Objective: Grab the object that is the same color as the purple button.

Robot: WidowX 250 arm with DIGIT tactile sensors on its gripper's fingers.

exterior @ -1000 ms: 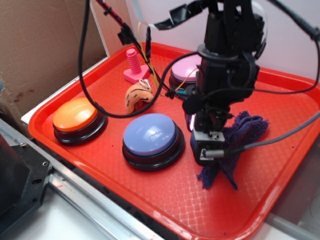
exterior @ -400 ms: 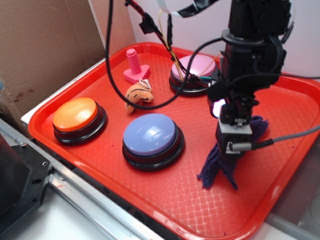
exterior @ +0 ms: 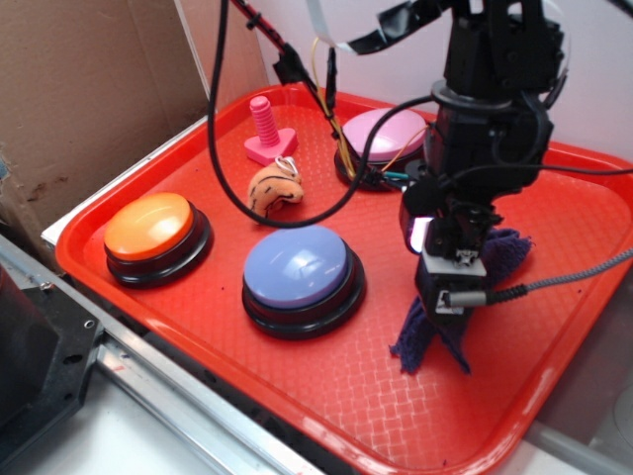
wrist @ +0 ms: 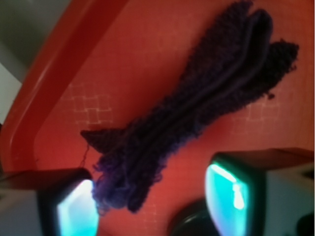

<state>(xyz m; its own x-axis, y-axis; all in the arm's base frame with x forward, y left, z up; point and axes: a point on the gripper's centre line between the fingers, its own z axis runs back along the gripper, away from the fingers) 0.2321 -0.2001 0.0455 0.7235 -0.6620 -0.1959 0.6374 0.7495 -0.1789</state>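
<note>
The black gripper (exterior: 447,297) hangs spread, straddling the bunched dark purple terry rag (wrist: 197,113), matching the lavender-domed round button (exterior: 297,265), ready to pinch.

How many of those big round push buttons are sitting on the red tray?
3: the orange button near the tray's left edge, the purple button in the middle, and the pink button at the back, partly hidden behind cables and the arm.

Purple rag (wrist: 197,110) and purple button (exterior: 297,264) on the tray

My rag lies bunched lengthwise, frayed; the lavender-domed button sits upright, well apart.
</note>
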